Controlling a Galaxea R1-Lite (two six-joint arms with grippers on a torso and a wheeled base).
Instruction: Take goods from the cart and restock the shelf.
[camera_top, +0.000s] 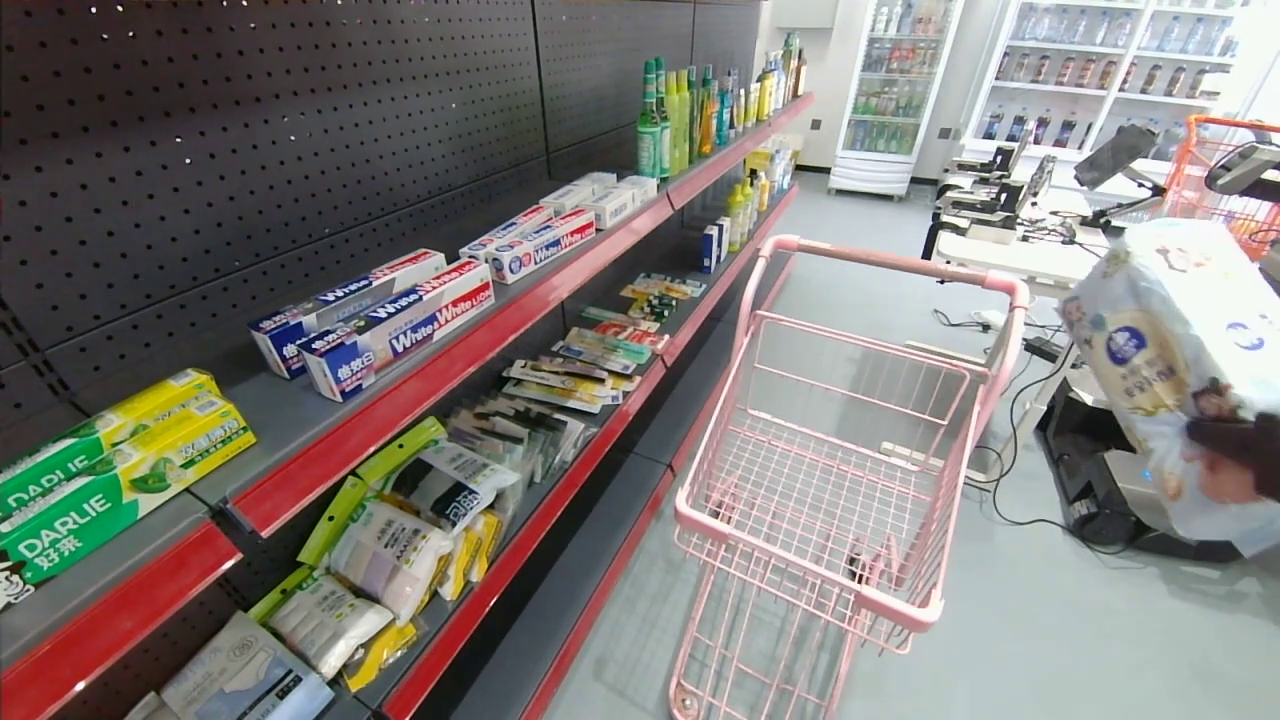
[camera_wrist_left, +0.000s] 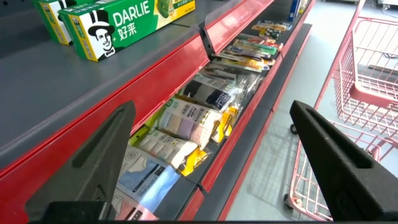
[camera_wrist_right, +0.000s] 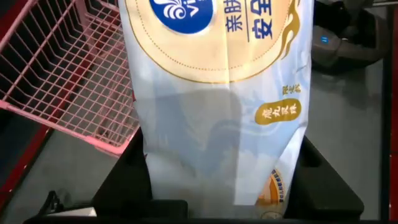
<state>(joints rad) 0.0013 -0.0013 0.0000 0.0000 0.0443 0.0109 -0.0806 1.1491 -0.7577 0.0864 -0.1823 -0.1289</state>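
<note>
Left gripper (camera_wrist_left: 211, 111): jaws stood wide apart, empty, beside the red shelf (camera_wrist_left: 155, 84) edge.
Right gripper (camera_wrist_right: 224, 177): clamped one white package (camera_top: 1160, 340), right of one pink cart (camera_top: 890, 262).
Green toothpaste boxes (camera_top: 110, 470): two, top shelf.

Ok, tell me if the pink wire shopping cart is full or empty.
Empty: the pink wire shopping cart shows bare mesh inside; the white plastic-wrapped pack is outside, in the right pincer.

The dark shelf (camera_top: 420, 395) with red edges carries green toothpaste boxes (camera_top: 110, 470) at the near end of its top tier, then white-and-blue boxes (camera_top: 400, 325), with bottles (camera_top: 680, 110) farther along. The tier below holds soft packets (camera_top: 400, 550). A pink cart (camera_top: 900, 262) stands on the grey floor (camera_top: 1050, 620) just beside the shelf.
</note>
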